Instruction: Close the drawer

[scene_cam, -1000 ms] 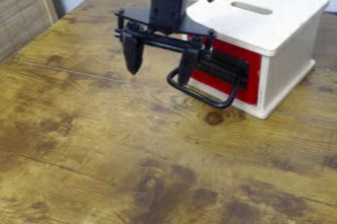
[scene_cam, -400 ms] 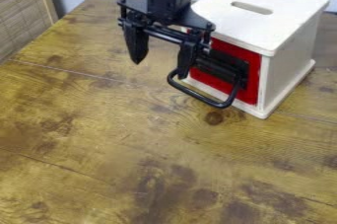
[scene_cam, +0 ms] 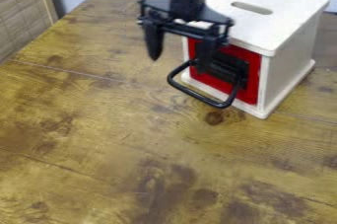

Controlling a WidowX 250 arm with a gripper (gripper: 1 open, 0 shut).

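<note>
Sitting in the front of the cream-white box [scene_cam: 286, 33], the red drawer [scene_cam: 247, 70] shows its black loop handle [scene_cam: 198, 88] jutting out over the wooden table [scene_cam: 112, 134]. Just above the handle hangs the gripper [scene_cam: 180, 58], its fingers spread apart and slightly blurred.

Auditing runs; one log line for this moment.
gripper: open, above handle | drawer handle: untouched, sticking out | box: upright
</note>
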